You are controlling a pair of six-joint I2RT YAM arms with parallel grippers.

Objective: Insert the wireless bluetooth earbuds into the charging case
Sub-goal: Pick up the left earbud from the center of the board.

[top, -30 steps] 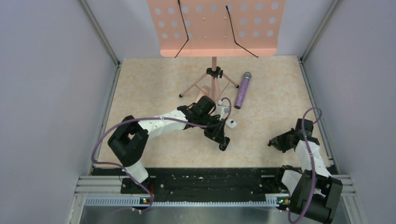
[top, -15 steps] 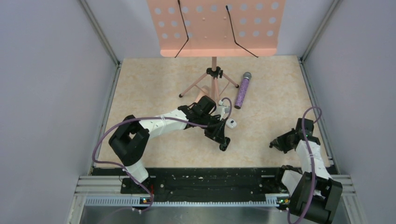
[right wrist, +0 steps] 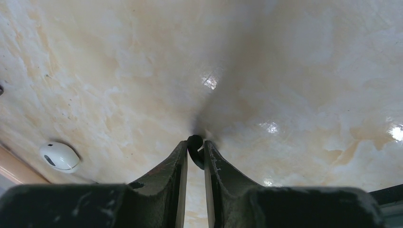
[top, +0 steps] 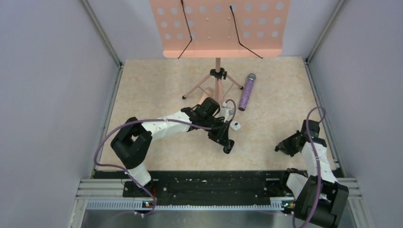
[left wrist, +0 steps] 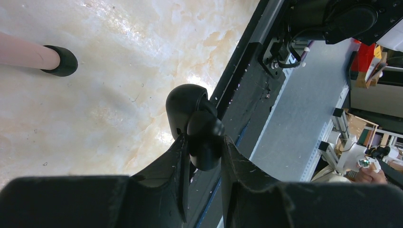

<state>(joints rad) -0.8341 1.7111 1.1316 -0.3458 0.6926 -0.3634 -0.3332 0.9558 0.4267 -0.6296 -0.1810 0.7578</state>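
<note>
Left tool [left wrist: 201, 142]: clamped narrow on the black case [left wrist: 184, 105]. The fingers pinch one rounded lobe and the other lobe juts past the tips. The case sits mid-desk [left wrist: 95, 118], toward the near rail. I cannot tell whether it touches the surface or whether its lid is open.

Just beside that tool, on its far side, one white rounded device lies loose on the desk. No second one is visible.

Right tool [right wrist: 195, 151]: nearly closed, low over the desk at the right side, well apart from the case. A small dark nub [right wrist: 194, 142] sits between the tips; I cannot tell what it is. Its camera also shows the white device, low left.

Handling, as a judgement: an earbud is light, hard, smooth and rounded, so it is likely to roll or squirt out of a pinch. Take it across the fattest part with the fingertips only and a gentle squeeze. The case is stiff and glossy and may swivel in the grip, so hold its base half and leave the wells free.

Further out are the stand foot [left wrist: 59, 60] and the purple microphone [top: 246, 91].
</note>
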